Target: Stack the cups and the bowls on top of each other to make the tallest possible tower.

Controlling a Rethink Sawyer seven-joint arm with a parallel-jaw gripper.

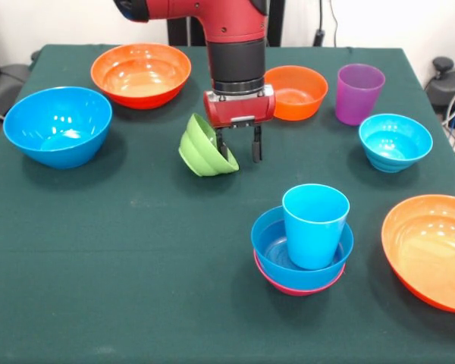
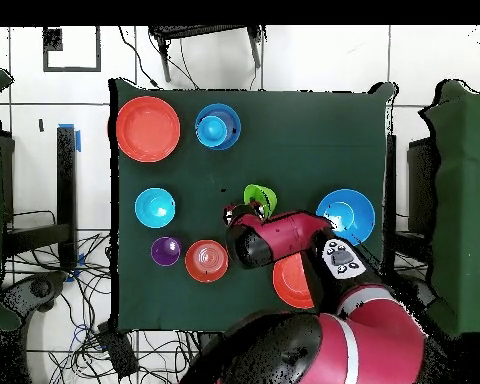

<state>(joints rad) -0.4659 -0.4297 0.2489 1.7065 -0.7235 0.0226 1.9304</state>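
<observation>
The tower stands at the front right: a pink bowl (image 1: 296, 287) at the base, a blue bowl (image 1: 273, 244) in it, and a light blue cup (image 1: 315, 225) upright on top. It also shows in the overhead view (image 2: 217, 127). A green bowl (image 1: 203, 145) is tipped on its side at mid-table, its opening toward my gripper (image 1: 239, 149). The jaws stand apart, and the left finger (image 1: 223, 145) is at the bowl's rim. The purple cup (image 1: 359, 92) stands alone at the back right.
A large blue bowl (image 1: 58, 125) sits at the left and a cyan bowl (image 1: 394, 141) at the right. One orange bowl (image 1: 140, 73) sits at the back left, another orange bowl (image 1: 294, 91) behind my gripper, and a large orange bowl (image 1: 432, 250) at the front right edge.
</observation>
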